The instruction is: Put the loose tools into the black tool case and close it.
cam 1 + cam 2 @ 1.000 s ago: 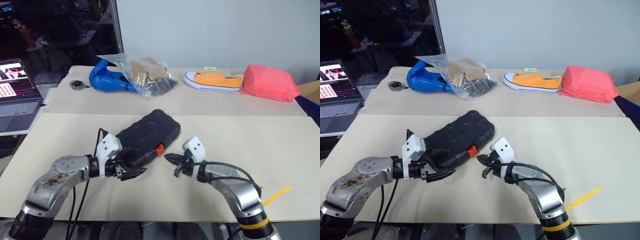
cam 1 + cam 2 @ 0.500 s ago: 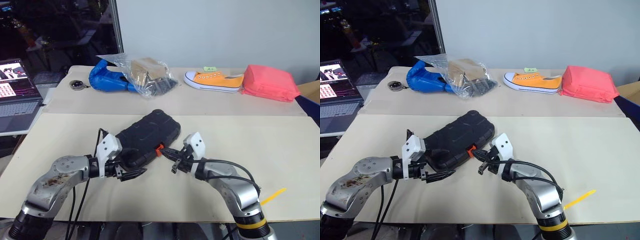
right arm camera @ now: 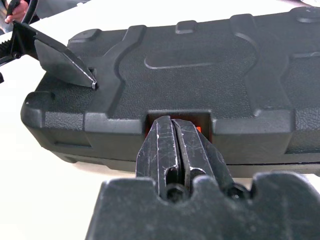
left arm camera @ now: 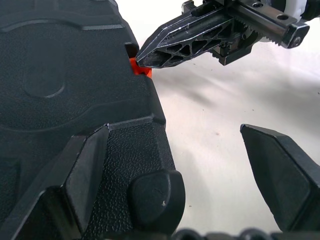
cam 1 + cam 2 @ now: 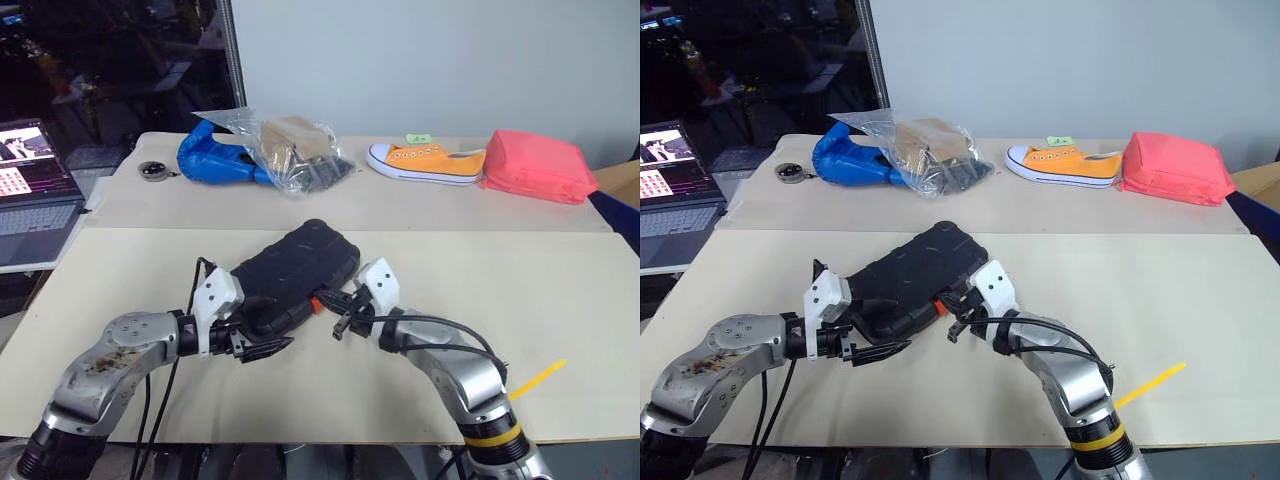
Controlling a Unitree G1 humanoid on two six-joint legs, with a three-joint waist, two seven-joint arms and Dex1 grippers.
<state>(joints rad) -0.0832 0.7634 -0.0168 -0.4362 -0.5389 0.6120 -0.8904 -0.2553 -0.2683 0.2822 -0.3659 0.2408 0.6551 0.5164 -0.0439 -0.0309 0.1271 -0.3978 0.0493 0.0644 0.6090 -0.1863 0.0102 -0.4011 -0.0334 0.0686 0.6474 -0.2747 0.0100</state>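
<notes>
At the small orange latch (image 3: 199,129) of the closed black ribbed plastic tool case (image 5: 295,272), the shut right end effector (image 5: 330,300) is pressed; the left end effector (image 5: 262,345) is held agape beside the near end

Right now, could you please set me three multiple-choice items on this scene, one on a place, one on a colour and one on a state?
1. Where do the right gripper's tips sit?
A. At the case's latch
B. On the orange shoe
C. Beside the laptop

2. What colour is the latch on the black tool case?
A. Blue
B. Orange
C. White

3. How does the case lie?
A. Lid wide open
B. Lid closed
C. Standing on end

Key: 1 A, the shut fingers press into the latch recess; 2 B, orange shows beside the tips; 3 B, the ribbed shell lies flat and shut, with the open left gripper at its near corner.
</notes>
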